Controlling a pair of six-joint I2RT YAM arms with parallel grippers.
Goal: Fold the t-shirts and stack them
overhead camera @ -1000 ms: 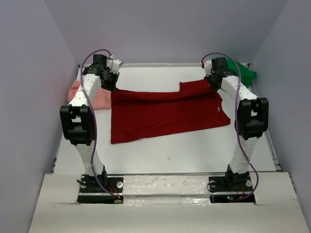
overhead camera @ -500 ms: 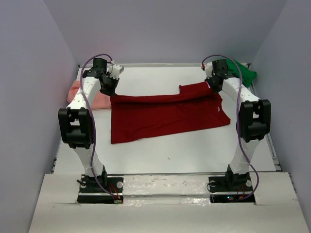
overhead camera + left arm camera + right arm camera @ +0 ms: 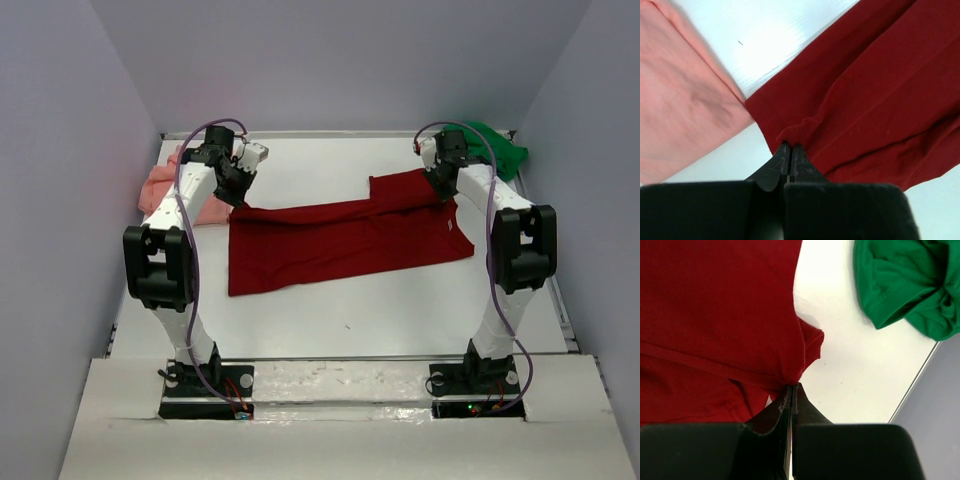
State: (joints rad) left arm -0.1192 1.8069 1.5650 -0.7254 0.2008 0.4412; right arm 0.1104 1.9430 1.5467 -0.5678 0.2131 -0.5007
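Early stage: left gripper (image 3: 790, 150) and right gripper (image 3: 792, 388) each pinch the red shirt (image 3: 340, 235), seemingly mid-fold, centre frame; pink shirt (image 3: 157, 188) upper left and green shirt (image 3: 500, 153) upper right lie unfolded, nothing stacked

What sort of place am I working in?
Probably a robot lab test cell: a white table boxed in by plain grey walls, left arm and right arm bolted at its near edge, a dark red t-shirt on it.

White arm links (image 3: 186, 205), black joint blocks (image 3: 157, 265), black end effectors (image 3: 790, 149), purple looping cables (image 3: 192, 290), black bases (image 3: 205, 386).
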